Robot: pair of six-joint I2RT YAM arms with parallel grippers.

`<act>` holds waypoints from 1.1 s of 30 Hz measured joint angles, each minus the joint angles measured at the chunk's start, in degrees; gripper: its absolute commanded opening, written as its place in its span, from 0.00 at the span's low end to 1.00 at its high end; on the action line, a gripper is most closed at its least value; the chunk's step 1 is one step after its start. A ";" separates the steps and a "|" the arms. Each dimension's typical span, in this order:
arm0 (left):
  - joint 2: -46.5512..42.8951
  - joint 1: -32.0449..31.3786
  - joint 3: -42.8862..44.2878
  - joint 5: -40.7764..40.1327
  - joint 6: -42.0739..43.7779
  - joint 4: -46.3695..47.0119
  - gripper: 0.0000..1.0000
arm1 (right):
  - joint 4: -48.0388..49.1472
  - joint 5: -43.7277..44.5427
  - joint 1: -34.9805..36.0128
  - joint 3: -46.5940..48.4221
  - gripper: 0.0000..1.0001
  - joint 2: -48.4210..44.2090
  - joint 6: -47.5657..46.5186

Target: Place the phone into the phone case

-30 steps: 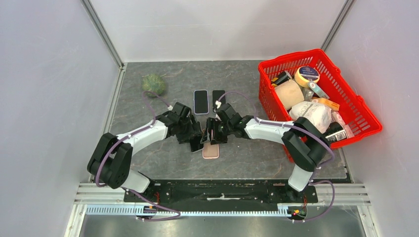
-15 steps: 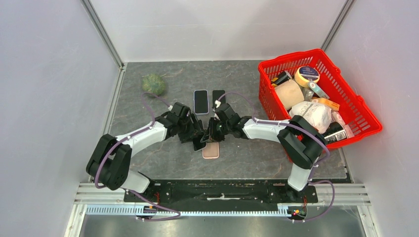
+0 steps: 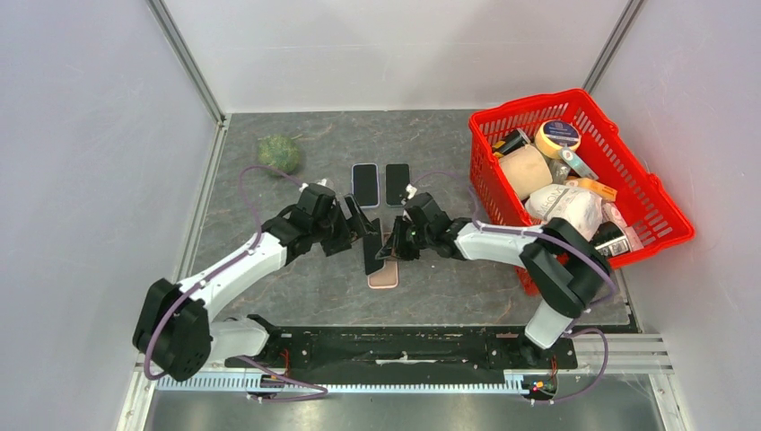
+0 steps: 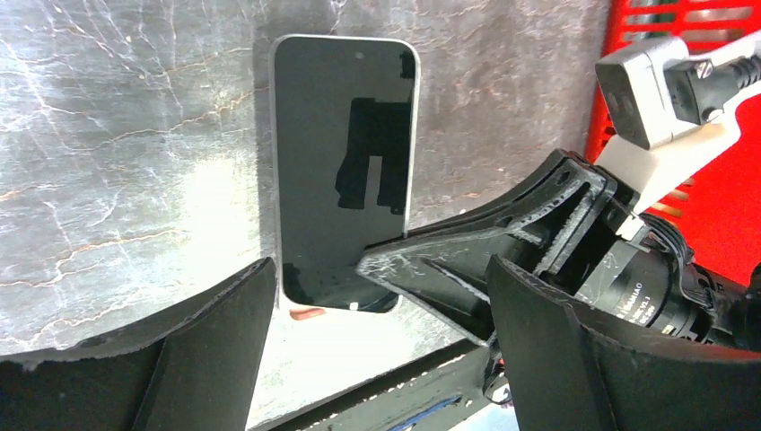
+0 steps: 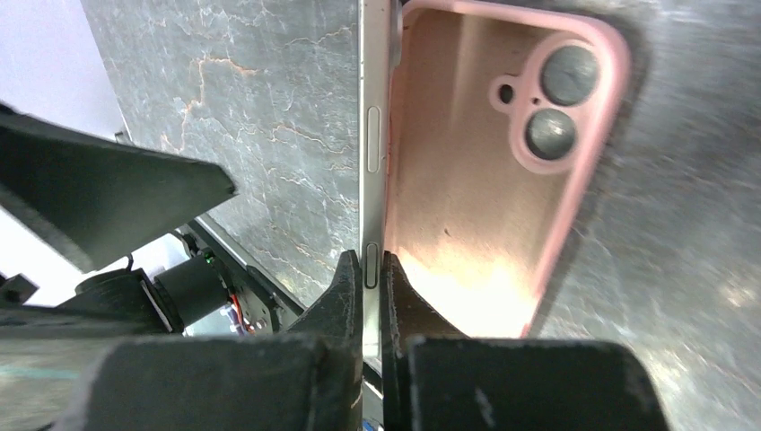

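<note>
The right claw [image 5: 371, 283] is clamped on the phone [image 5: 372, 135], which is held tilted, partly over the case [image 5: 467, 189]. The left claw [image 4: 377, 296] gapes apart, facing it. Seating step: next, tip the phone flat into the case.

The left arm [image 3: 242, 265] and right arm [image 3: 494, 242] are both bolted to a black base plate [image 3: 395, 346] and share one build. Bulky black joint housings sit nearest the plate, followed by smooth white shell links and then black wrists farthest from it. A thin lilac cable [image 3: 240, 189] loops along each arm.

The left gripper [image 4: 377, 359] has broad matte black fingers [image 4: 206, 359] with scuffed pale edges. The right gripper [image 5: 370, 278] tapers to narrow black tips. Its wrist carries a white bracket, a grey camera block [image 4: 646, 81] and a black motor with tiny white lettering.
</note>
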 measured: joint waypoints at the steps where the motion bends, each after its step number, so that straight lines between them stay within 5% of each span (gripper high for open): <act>1: -1.42 0.02 0.00 -0.42 0.00 -0.44 0.91 | -0.37 0.50 -0.17 -0.72 0.00 -1.40 -0.11; 14: 4.31 -0.83 -1.90 -6.45 -0.33 -1.66 0.28 | -3.58 3.93 -0.57 -5.92 0.00 -11.37 -0.72; 21: 8.72 -3.02 -3.21 -9.01 -0.57 -0.17 0.16 | -3.06 2.93 -0.57 -6.69 0.00 -9.60 0.17; 33: 13.31 -6.08 -3.39 -10.75 -2.10 2.34 0.11 | -0.48 0.42 -0.52 -7.13 0.00 -7.41 1.29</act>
